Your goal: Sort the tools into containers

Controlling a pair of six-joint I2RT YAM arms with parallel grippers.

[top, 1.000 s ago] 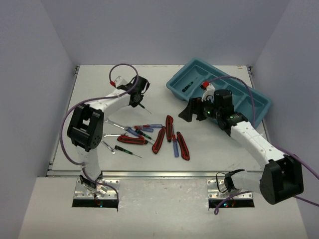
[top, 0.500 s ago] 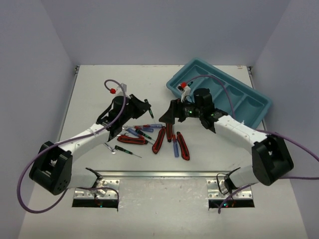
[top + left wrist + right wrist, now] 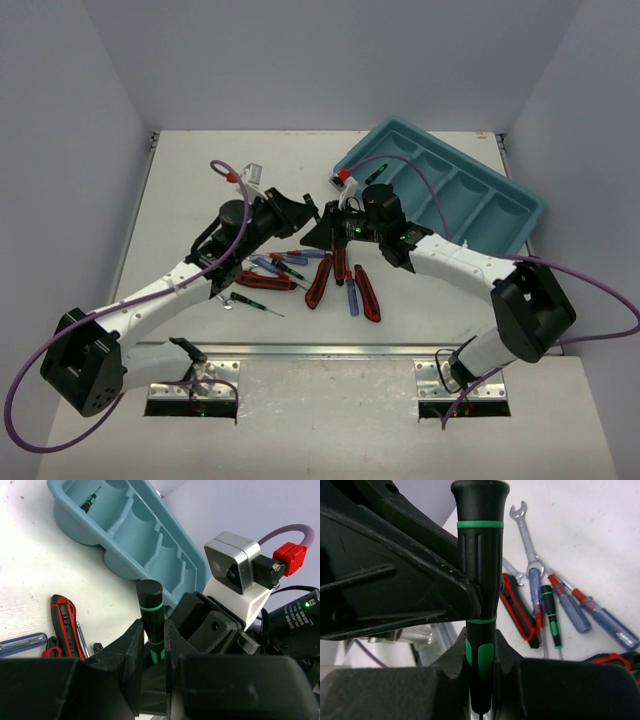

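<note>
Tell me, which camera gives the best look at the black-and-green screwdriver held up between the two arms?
The right wrist view: the black-and-green screwdriver fills the picture, handle and green rings sharp. The left wrist view shows just its end sticking up from the left gripper. The top view barely shows it: small and mostly covered.

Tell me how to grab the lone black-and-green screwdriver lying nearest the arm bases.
Grip the screwdriver by its thick handle, probably best straight down from above with the fingers across its width. It lies flat on its own, and the thin shaft gives little to pinch. A wrench lies just past the handle's end, so stay off that tip.
</note>
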